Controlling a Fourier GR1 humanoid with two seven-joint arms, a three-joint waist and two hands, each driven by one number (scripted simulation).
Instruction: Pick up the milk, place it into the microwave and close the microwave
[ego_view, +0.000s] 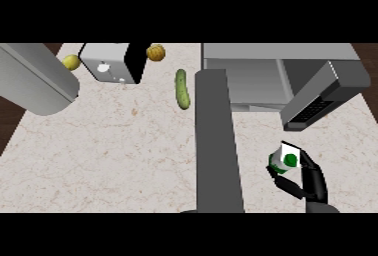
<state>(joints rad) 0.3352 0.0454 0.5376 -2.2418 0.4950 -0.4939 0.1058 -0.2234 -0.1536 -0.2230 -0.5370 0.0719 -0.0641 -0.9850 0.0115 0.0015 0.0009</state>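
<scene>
Right hand (310, 180) fingers (284, 184) curl round milk (284, 159); green label apparently unreadable.

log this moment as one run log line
phase: carry | right robot hand: shut on milk | microwave: door open | milk: not yet inside

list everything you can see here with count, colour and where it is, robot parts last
milk carton: one, white with green markings, lower right, held above the counter
microwave: one, grey, top right, its door swung open
toaster: one, silver and black, top left of centre
cucumber: one, green, lying on the counter between toaster and microwave
lemon: one, yellow, top left beside the toaster
round tan item: one, brownish yellow, top centre; kind unclear
counter: one, pale speckled stone, fills most of the view
tall object: one, grey, upper left; kind unclear
right robot hand: one, black, lower right, curled round the milk carton
</scene>
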